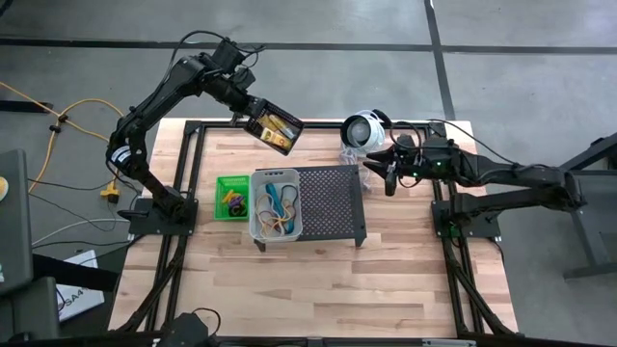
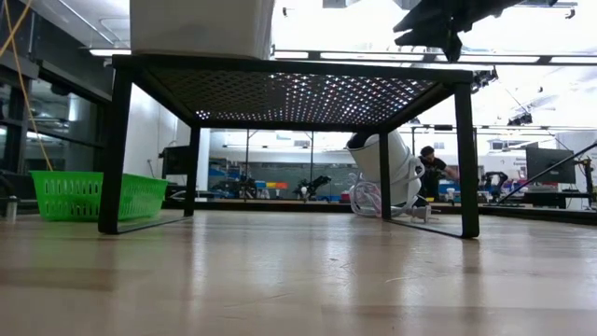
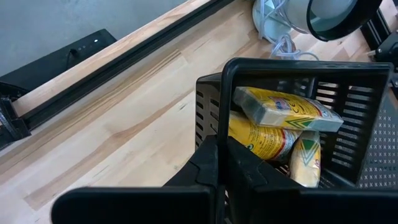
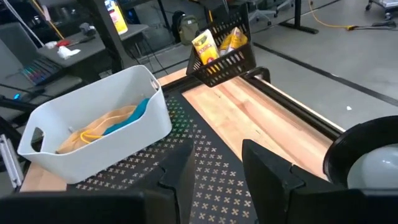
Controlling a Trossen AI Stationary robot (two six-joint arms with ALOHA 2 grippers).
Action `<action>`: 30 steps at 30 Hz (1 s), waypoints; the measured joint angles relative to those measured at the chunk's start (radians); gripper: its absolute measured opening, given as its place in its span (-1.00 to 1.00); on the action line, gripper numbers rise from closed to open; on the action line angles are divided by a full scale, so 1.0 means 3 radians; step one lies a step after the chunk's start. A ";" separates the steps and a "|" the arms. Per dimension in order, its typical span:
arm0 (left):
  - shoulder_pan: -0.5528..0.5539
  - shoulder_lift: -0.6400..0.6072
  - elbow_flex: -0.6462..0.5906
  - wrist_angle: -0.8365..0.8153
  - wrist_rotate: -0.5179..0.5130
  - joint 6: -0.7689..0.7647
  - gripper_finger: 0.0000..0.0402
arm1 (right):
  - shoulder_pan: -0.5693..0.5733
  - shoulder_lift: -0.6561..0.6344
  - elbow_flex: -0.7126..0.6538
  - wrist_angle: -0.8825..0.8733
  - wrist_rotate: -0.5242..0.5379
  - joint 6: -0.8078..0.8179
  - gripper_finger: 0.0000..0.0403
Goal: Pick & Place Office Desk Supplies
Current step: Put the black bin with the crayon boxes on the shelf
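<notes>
A black bin (image 1: pixel 274 126) with yellow packets (image 3: pixel 281 111) in it hangs tilted above the table's far edge, and my left gripper (image 3: pixel 219 163) is shut on it. A white bin (image 1: pixel 276 205) holding coloured bands (image 4: pixel 106 127) stands on the left part of a black perforated stand (image 1: pixel 333 198). A green bin (image 1: pixel 231 196) with small loops rests on the table left of the stand. My right gripper (image 1: pixel 388 175) hovers open over the stand's far right corner, nothing between its fingers (image 4: pixel 180 171). My left gripper pinches the black bin's slatted wall (image 3: pixel 210 121) near a corner, between its two shut fingers, which come slanting down from the table's far left. The bin is lifted clear of the table and tilted, with the packets lying against its lower side.
A round white-and-silver device (image 1: pixel 363 130) with a coiled cable sits at the far right of the table, just beyond my right gripper. Bare wood lies in front of the stand. In the low view a person (image 2: pixel 431 168) shows far off in the room.
</notes>
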 joint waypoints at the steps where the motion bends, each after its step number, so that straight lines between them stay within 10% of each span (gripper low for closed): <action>1: -0.0017 0.0000 0.0000 0.0000 -0.0001 0.0001 -0.99 | 0.0001 0.0014 0.0000 0.0002 -0.0002 0.0000 -0.40; 30: -0.0131 0.0000 0.0000 0.0196 0.0009 0.0156 -0.99 | 0.0001 0.0533 0.0000 0.0009 0.0013 -0.0002 -0.40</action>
